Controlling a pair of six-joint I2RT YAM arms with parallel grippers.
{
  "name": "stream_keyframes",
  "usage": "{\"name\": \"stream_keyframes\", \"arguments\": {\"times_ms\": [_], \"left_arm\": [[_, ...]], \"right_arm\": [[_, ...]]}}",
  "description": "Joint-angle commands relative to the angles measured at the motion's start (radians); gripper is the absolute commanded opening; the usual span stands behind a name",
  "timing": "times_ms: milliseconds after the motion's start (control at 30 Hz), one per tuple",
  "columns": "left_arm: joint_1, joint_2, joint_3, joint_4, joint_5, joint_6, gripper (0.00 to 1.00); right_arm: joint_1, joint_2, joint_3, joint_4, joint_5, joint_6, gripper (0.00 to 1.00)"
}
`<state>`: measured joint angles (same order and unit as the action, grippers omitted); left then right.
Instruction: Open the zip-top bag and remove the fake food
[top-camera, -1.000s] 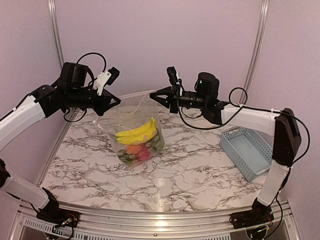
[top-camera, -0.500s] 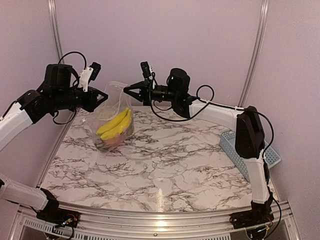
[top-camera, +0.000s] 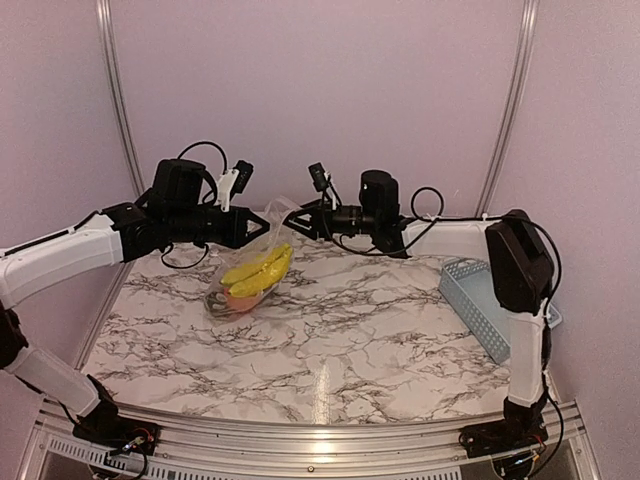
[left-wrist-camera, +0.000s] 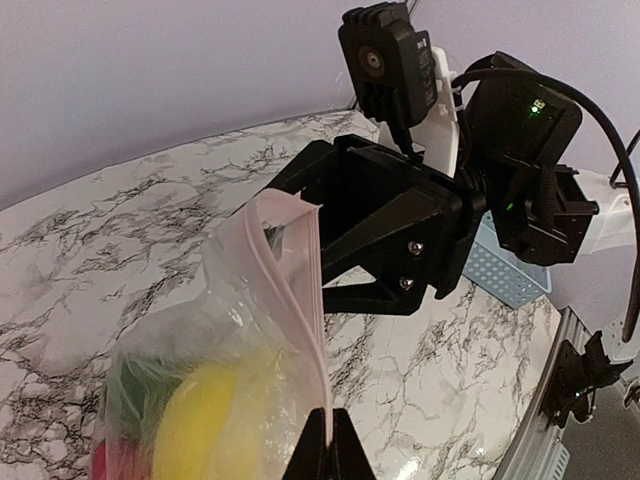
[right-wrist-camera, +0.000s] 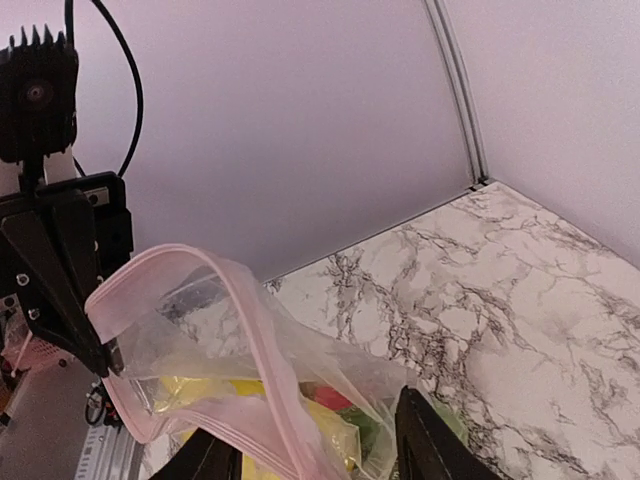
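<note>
Over the left half of the marble-patterned tabletop (top-camera: 380, 340), two robot arms are meeting at the mouth of a clear zip-top bag (top-camera: 222, 298). The bag is hanging between them with its load sagging low toward the surface; whether its bottom is touching the marble cannot be told. The left gripper (top-camera: 262, 228) is pinching the bag's pink zip strip (left-wrist-camera: 290, 290), its jaws pressed tight together on the plastic. The right gripper (top-camera: 297, 219), reaching in from the opposite side, is facing it just beside the bag's mouth. Its jaws are standing apart, with the other lip of the strip running through the gap and not pinched. The mouth is gaping open in a loop between the two grippers. The fake food (top-camera: 250, 280) is sitting inside the bag: a yellow banana (top-camera: 260, 270) is lying across the top of the pile, a red-pink piece (top-camera: 240, 291) is lying under it, and something green is showing through the crinkled plastic. A light blue slotted basket (top-camera: 485, 300) is sitting well apart at the right edge of the tabletop, beside the right arm
</note>
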<state>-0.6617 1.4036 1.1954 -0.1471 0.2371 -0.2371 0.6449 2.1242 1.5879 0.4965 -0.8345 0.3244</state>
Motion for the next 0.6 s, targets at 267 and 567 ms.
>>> {"name": "stream_keyframes", "arguments": {"times_ms": [267,567], "left_arm": [[-0.109,0.190,0.073,0.234,-0.134,-0.194,0.00],[-0.157,0.307,0.143,0.280,-0.170,-0.227,0.00]], "right_arm": [[-0.098,-0.434,-0.433,-0.147,0.259,0.030,0.66],[-0.058,-0.503,-0.670,-0.067,0.288,0.229,0.63]]}}
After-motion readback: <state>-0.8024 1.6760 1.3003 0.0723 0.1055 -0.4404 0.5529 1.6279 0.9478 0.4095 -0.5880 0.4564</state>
